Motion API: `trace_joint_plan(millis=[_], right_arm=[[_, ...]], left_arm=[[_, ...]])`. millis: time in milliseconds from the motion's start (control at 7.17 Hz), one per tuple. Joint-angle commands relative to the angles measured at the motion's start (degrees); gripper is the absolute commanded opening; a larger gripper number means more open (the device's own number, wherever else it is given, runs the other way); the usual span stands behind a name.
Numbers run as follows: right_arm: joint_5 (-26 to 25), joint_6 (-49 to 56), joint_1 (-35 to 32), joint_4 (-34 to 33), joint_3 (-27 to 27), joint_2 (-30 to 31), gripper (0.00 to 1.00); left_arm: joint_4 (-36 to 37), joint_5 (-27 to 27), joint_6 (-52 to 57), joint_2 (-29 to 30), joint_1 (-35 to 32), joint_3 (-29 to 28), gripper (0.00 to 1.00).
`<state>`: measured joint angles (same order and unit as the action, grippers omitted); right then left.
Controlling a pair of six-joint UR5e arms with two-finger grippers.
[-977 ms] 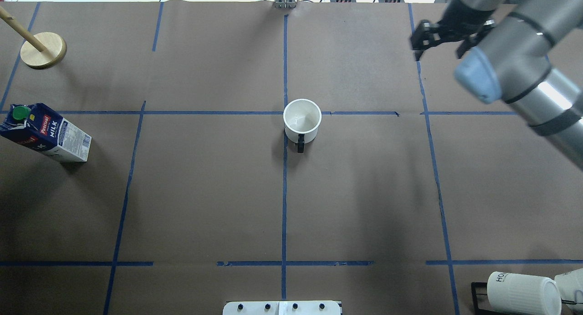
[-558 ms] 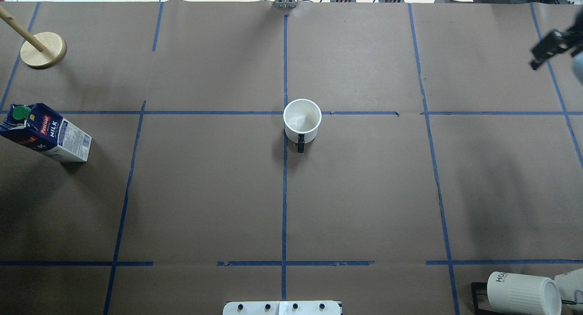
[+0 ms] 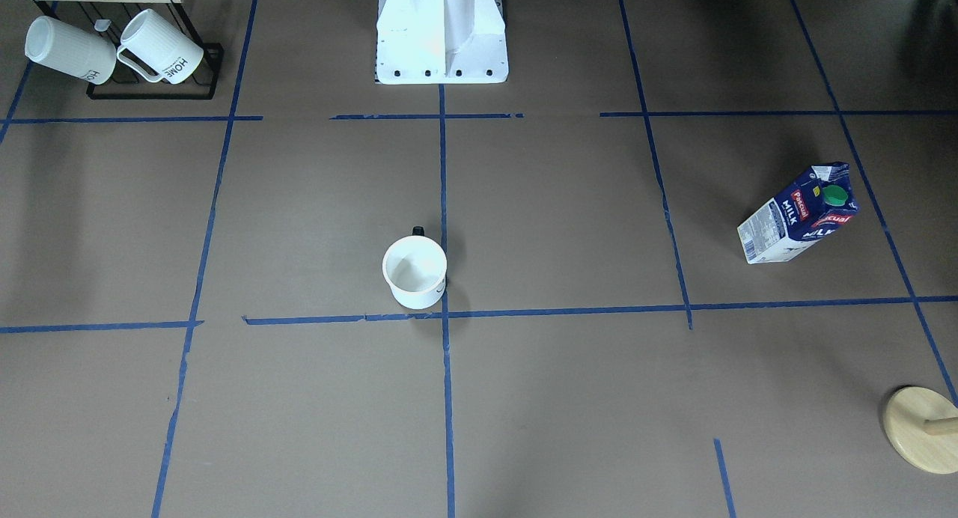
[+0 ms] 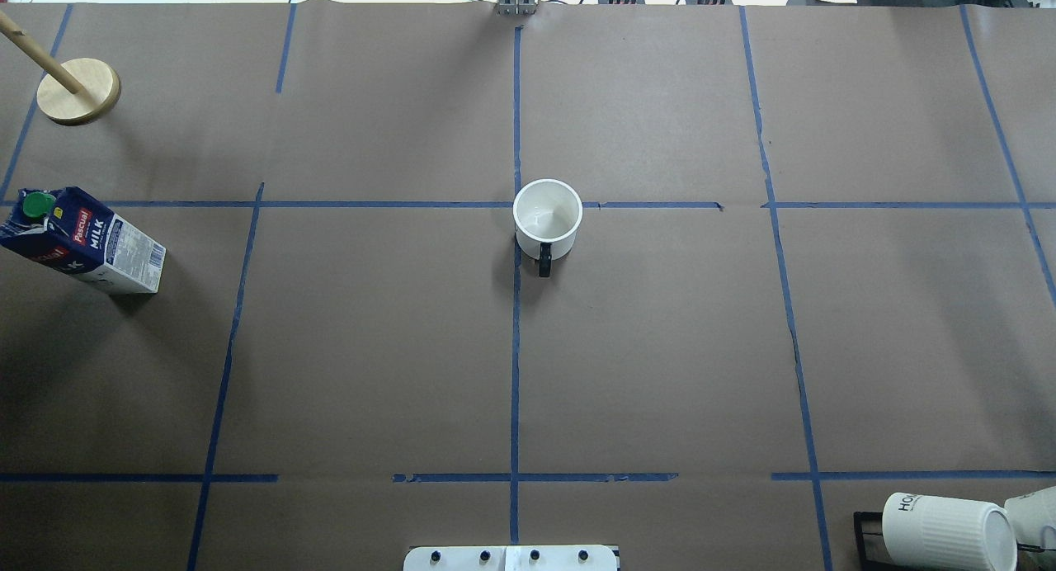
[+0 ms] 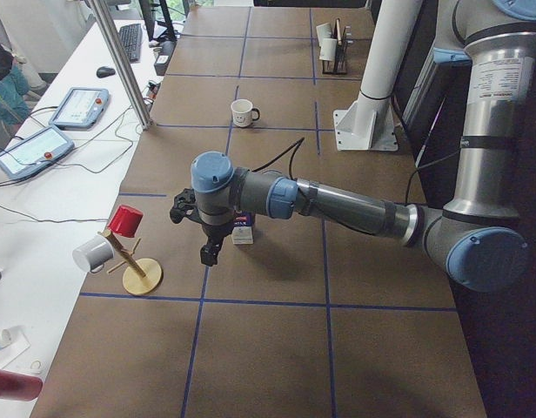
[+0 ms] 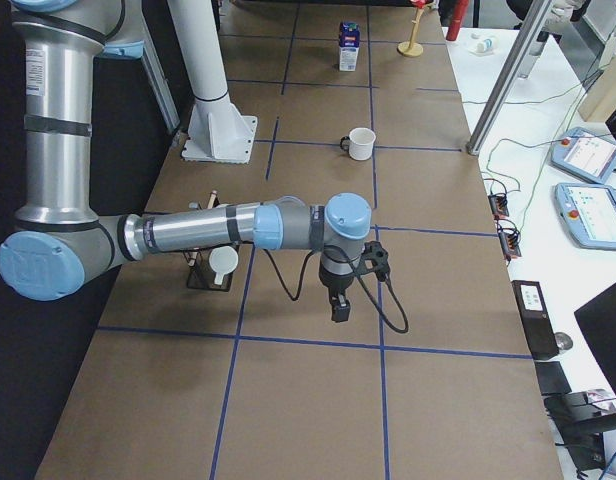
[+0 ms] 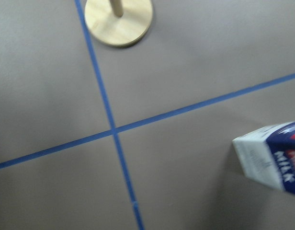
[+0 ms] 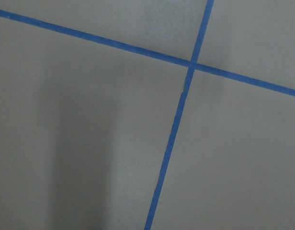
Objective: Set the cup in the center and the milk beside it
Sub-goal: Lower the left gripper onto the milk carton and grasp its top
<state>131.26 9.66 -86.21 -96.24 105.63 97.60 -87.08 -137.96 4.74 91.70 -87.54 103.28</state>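
Observation:
The cup (image 4: 548,212) is a white mug with a black handle. It stands upright at the table's middle, on the tape cross, and shows in the front view (image 3: 415,272). The milk (image 4: 82,241) is a dark blue carton with a green cap at the far left, standing alone. My left gripper (image 5: 205,252) hovers above the table close to the milk (image 5: 243,233); it is open. The left wrist view shows the milk's base (image 7: 272,160) at its right edge. My right gripper (image 6: 338,305) hangs over bare table at the right end, far from the cup (image 6: 361,143); it is open.
A wooden stand (image 4: 78,92) with a peg is at the far left corner, with a red cup and a grey cup on it (image 5: 124,220). A black rack (image 3: 150,91) with two ribbed "HOME" mugs sits near my right side. The white robot base (image 3: 441,39) is at the near edge.
My right arm has swung out of the overhead view to the right. The cup and the milk have not moved.

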Motion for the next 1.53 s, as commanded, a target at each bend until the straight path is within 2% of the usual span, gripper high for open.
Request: trace_joint_plan(millis=[0,140,558,698,1256,1395], right_arm=[[0.05,-5.25,-0.19,4.12,0.55,1.81,1.0],[0.14,-5.27,-0.19,4.48,0.46,1.81,1.0],[0.14,-5.27,-0.19,4.48,0.37,2.16,1.0],[0.14,-5.27,-0.19,4.48,0.37,2.16,1.0],[0.14,-5.18,-0.19,4.57,0.37,2.16,1.0],[0.14,-5.18,-0.19,4.57,0.37,2.16,1.0]], left_arm=[[-1.15,-1.0,-14.92,0.23,4.97,4.97,1.0],[-3.34,0.74,-23.63,0.32,8.66,6.83,1.0],[-9.14,4.18,-36.42,-0.03,16.15,6.67,1.0],[-9.95,5.84,-38.29,-0.03,18.0,6.15,1.0],[-10.04,5.95,-39.89,0.32,22.4,3.17,1.0],[-10.65,8.3,-39.98,0.23,23.45,2.46,1.0]])
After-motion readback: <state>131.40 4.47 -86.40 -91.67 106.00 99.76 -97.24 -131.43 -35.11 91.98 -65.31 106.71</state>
